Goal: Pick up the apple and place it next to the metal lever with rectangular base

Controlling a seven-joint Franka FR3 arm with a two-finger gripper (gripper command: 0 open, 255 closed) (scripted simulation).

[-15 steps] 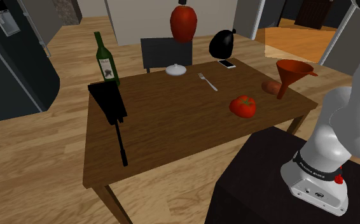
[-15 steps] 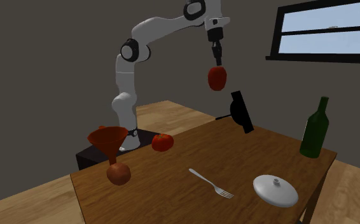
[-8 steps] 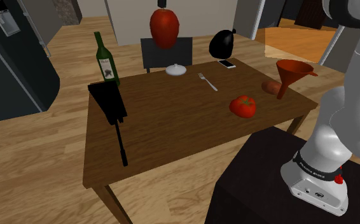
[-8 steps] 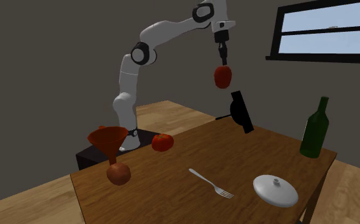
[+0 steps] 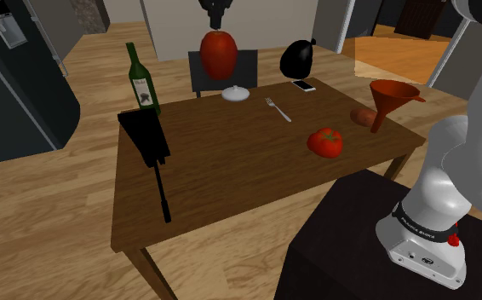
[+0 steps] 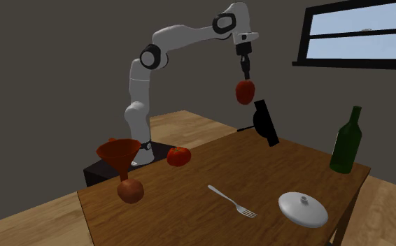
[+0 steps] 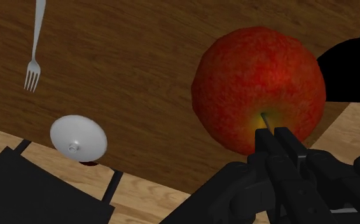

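My jaws clamped on apple (image 5: pixel 219 53) at its top, hung high abv tabletop (image 5: pixel 231 166); lever (image 5: pixel 150 141) apart, below.

Green bottle (image 5: pixel 144 85) upright at table (image 5: pixel 231 170) edge, white lid (image 5: pixel 235 94), fork (image 5: pixel 278 109), phone (image 5: pixel 304 85), tomato (image 5: pixel 325 141), orange funnel (image 5: pixel 390 98)

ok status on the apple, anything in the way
Gripper shut on apple, high over the table. Lever at the table's edge. Green bottle stands close by the lever's base, mind it.

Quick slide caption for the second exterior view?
Gripper holds the red apple aloft above the table, higher than the black lever.
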